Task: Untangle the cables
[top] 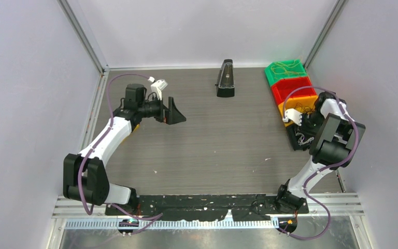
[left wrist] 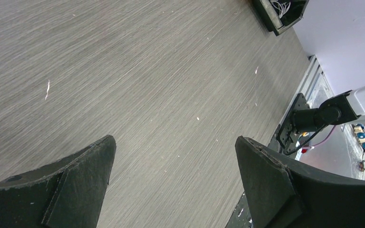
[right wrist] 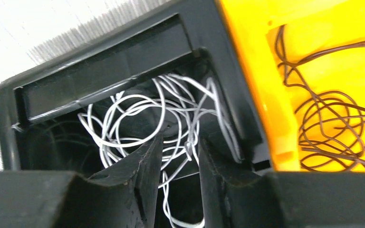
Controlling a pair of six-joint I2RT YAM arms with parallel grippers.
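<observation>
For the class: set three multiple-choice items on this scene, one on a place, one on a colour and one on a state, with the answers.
1. Where do the white cables lie?
A in the black bin
B in the green bin
C on the table

2. What colour are the loose cables in the yellow bin?
A red
B dark brown
C white

3. How is the left end effector?
A shut on a cable
B shut, empty
C open, empty

Answers:
1 A: the right wrist view shows them inside its black walls.
2 B: dark loops lie against the yellow.
3 C: there is a wide gap with nothing in it.
</observation>
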